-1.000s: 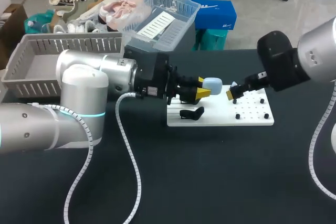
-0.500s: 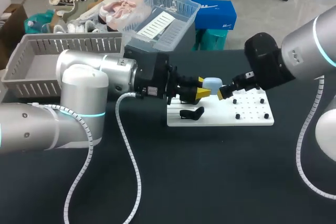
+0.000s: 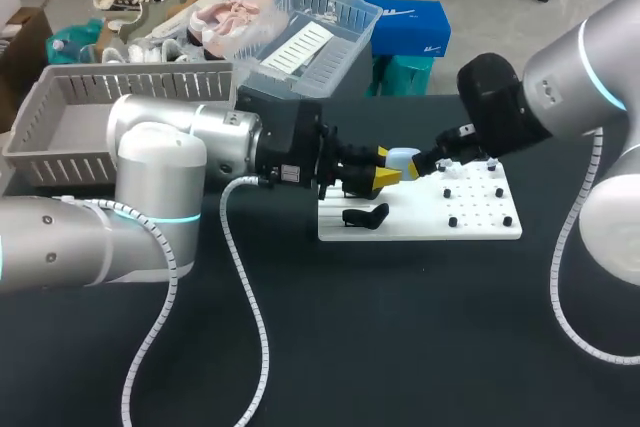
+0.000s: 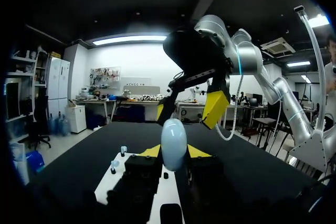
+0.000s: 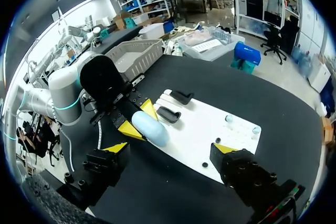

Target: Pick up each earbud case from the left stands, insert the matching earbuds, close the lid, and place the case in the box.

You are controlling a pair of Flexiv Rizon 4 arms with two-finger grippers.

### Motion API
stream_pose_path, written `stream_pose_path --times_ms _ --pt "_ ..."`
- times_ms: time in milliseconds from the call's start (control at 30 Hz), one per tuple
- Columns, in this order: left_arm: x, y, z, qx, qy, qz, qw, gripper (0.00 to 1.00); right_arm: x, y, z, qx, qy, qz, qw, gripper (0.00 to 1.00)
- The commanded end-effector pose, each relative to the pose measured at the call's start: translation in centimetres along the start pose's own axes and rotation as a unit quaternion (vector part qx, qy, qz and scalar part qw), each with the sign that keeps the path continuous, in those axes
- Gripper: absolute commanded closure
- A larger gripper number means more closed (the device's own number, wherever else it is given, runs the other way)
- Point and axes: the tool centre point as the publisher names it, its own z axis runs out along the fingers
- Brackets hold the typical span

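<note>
A matt black counter point(image 3: 400, 327) carries a smooth white board point(image 3: 420, 227) that looks like plastic. The earbud case point(image 3: 403, 158) is pale blue plastic, smooth with a soft sheen. The left claw point(image 3: 388, 167) has matt yellow fingertips point(image 5: 128, 128) on black hardware. The left arm point(image 3: 160, 157) has a smooth silver-grey shell with a satin shine, and a ribbed white plastic cable sleeve point(image 3: 242, 269) trails from it. A grey slatted plastic basket point(image 3: 150, 77) sits at the counter's back left corner.

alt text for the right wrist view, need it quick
The left tool holds a pale blue earbud case by a white board with two black stands. The open right tool faces it.
</note>
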Motion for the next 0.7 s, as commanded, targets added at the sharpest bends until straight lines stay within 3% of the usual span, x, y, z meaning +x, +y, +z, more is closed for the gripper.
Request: stream_pose_path --times_ms 33,700 --pt "0.0 0.1 0.0 0.001 0.0 0.0 1.0 1.0 -0.4 -0.3 0.4 -0.006 0.007 0.0 1.0 0.0" --pt "0.0 0.1 0.0 0.001 0.0 0.0 1.0 1.0 -0.5 -0.5 1.4 -0.008 0.017 0.005 1.0 0.0"
